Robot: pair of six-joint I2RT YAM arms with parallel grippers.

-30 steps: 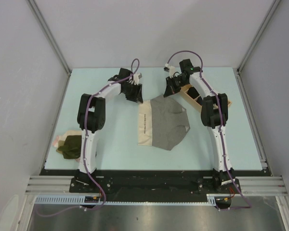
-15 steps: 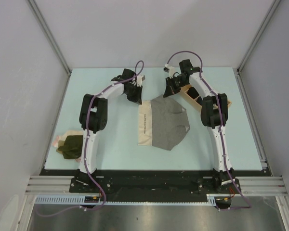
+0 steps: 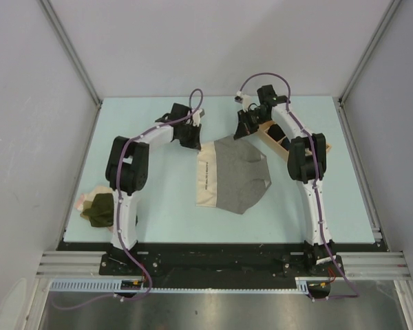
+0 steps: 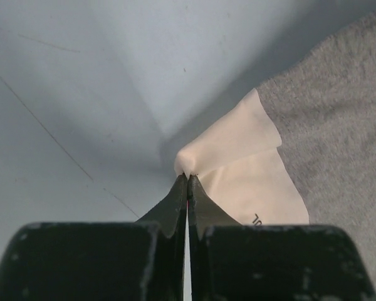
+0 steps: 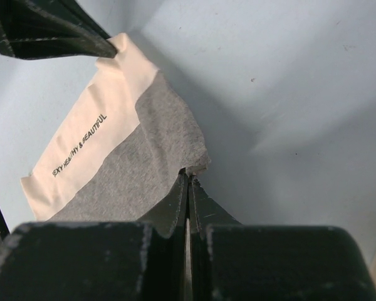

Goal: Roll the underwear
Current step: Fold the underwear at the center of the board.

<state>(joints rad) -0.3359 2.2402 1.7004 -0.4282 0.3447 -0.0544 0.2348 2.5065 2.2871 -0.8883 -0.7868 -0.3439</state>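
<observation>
Clamped tight, the left gripper (image 4: 187, 177) pinches a corner of the cream waistband (image 4: 238, 157) on the grey underwear (image 3: 237, 180). The right gripper (image 5: 187, 172), its fingers also pressed together, nips the grey fabric at the garment's other upper corner. From above, the olive underwear (image 3: 100, 208) lies heaped at lower left of the frame over a pale pink piece (image 3: 82, 200), near the left arm's base. The grey pair lies spread at centre on the pale blue table (image 3: 165, 206), with its lettered waistband to the left. Both grippers meet its upper edge. Further back, right of centre, a wooden tray (image 3: 275, 141) sits partly hidden by the right arm.
</observation>
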